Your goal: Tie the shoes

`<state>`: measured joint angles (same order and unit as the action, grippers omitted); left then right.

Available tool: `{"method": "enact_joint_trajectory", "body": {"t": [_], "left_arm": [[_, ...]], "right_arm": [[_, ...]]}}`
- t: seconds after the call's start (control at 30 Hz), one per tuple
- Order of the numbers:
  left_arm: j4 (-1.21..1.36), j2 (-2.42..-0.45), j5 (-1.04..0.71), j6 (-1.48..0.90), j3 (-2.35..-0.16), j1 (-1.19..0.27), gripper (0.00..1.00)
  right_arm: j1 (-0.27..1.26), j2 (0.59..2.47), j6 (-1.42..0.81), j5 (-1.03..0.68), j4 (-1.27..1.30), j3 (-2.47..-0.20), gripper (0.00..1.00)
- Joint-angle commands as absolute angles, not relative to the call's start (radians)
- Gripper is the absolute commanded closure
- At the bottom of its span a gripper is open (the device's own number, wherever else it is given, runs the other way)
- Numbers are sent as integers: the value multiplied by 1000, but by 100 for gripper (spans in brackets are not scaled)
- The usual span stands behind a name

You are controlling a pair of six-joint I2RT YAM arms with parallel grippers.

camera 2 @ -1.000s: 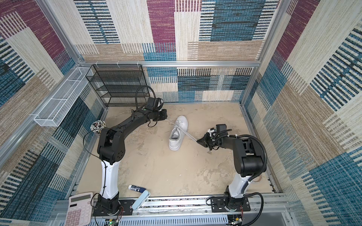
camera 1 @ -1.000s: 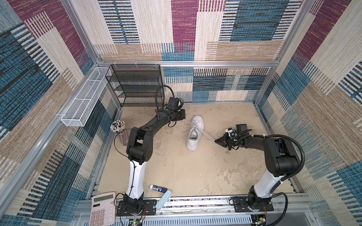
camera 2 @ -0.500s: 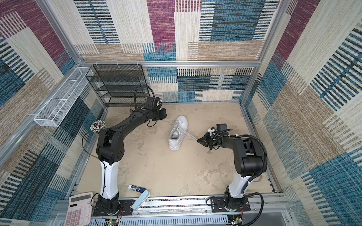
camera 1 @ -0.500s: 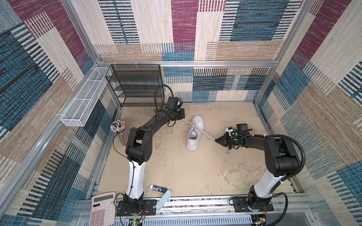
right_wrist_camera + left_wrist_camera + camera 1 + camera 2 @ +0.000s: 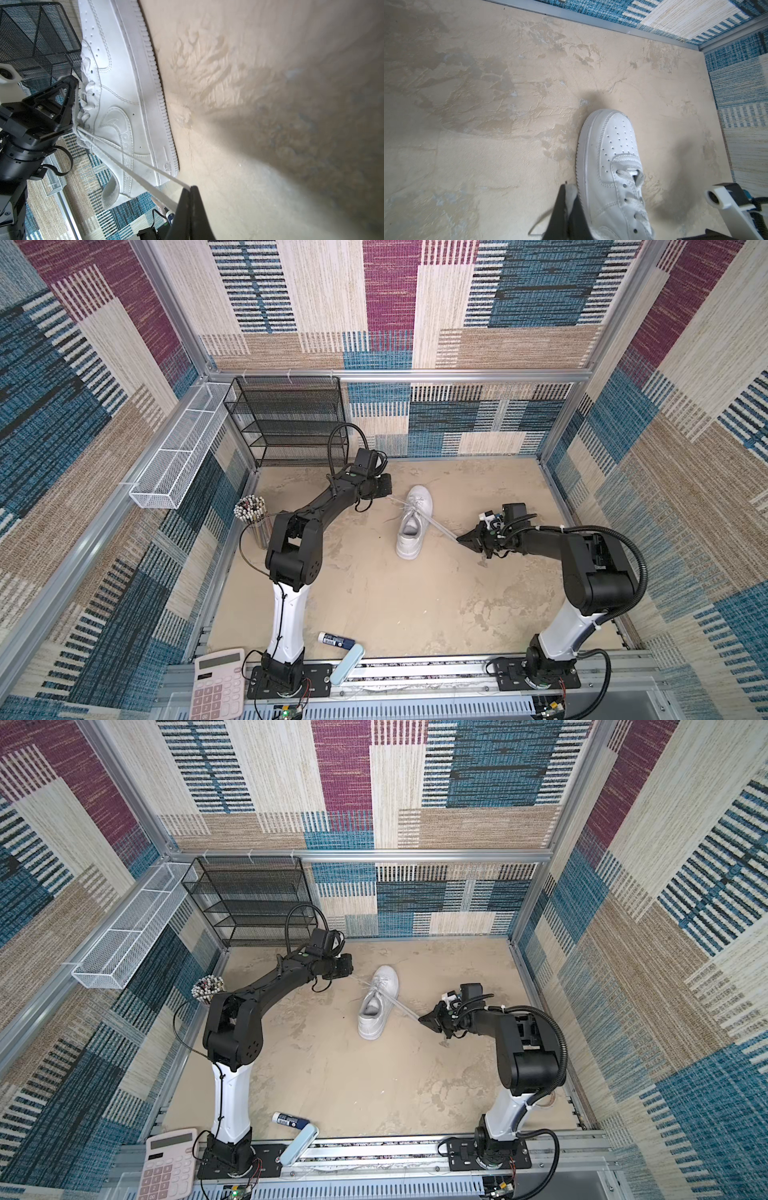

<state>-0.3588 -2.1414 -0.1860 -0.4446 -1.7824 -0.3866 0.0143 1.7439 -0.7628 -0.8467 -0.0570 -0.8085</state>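
The white shoe (image 5: 413, 522) (image 5: 378, 1006) lies mid-floor, toe toward the back wall. Its laces (image 5: 440, 529) run taut out to both sides from a crossing over the tongue. My left gripper (image 5: 390, 492) (image 5: 351, 972) is beside the toe, shut on one lace end; in the left wrist view the white lace shows between its fingers (image 5: 561, 199), right next to the shoe's sole (image 5: 583, 158). My right gripper (image 5: 459, 538) (image 5: 420, 1018) (image 5: 190, 188) is to the right of the heel, shut on two lace strands (image 5: 145, 166) stretched from the shoe (image 5: 124, 83).
A black mesh rack (image 5: 291, 423) stands at the back left with a white wire basket (image 5: 178, 456) on the left wall. A pen cup (image 5: 253, 514) is by the left arm. A blue-white tube (image 5: 334, 641), a pale blue case (image 5: 347, 664) and a pink calculator (image 5: 218, 682) lie in front.
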Motion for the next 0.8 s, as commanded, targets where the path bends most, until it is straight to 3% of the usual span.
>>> {"method": "enact_joint_trajectory", "body": {"t": [0.0,0.77], "left_arm": [[-295,-2112,-105,-455,-1754,-374,100],[-317,-2120,-113,-463,-1767,-405,100]], "right_arm": [[12,1739,-767,-815,-78,-805,100],[-7,1761,-730,-847,-93,-842,100]]}}
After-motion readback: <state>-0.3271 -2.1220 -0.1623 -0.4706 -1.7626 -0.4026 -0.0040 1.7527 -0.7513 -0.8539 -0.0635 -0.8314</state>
